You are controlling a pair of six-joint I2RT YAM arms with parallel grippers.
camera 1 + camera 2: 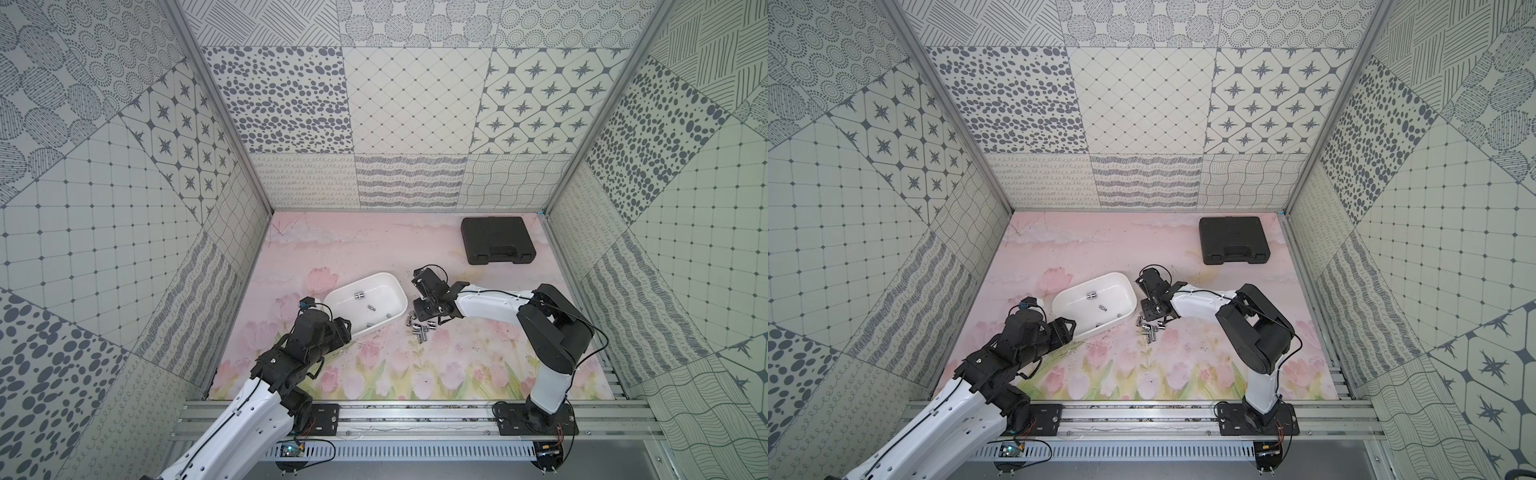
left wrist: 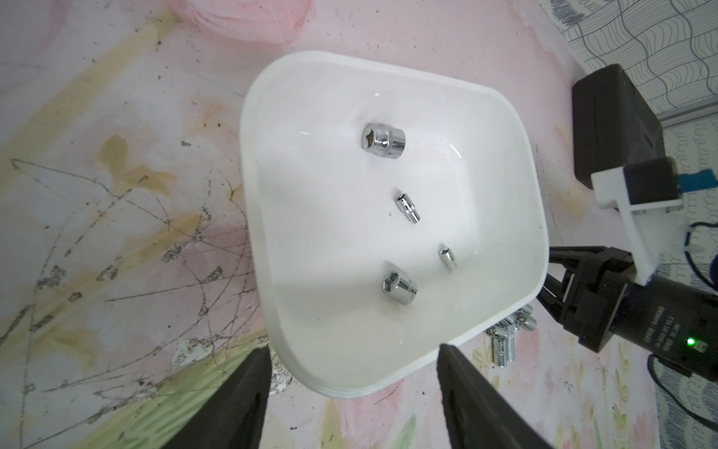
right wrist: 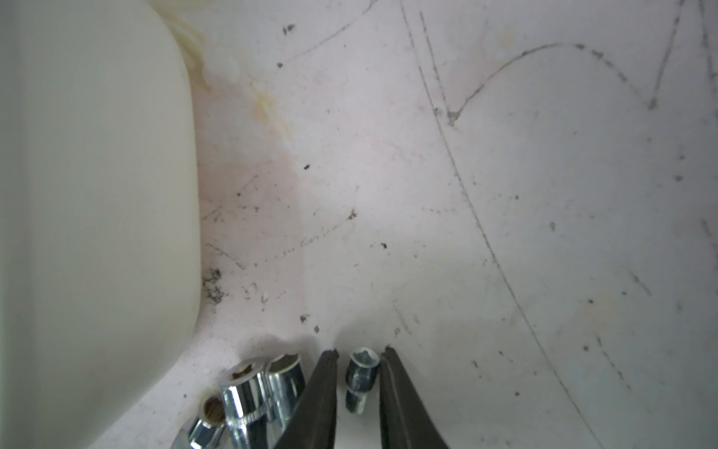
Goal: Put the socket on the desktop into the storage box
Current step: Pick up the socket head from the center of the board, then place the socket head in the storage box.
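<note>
The right arm (image 1: 490,307) is held low across the desktop (image 1: 353,249); the right gripper (image 3: 361,352) is set narrowly around a small socket (image 3: 362,383), contact unclear. The left gripper (image 2: 351,348) is spread wide at the storage box (image 2: 505,194) corner.

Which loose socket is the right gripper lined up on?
The small slim socket, lying alone between the fingers of the right gripper. The bigger sockets huddle together outside the fingers, nearer the storage box.
</note>
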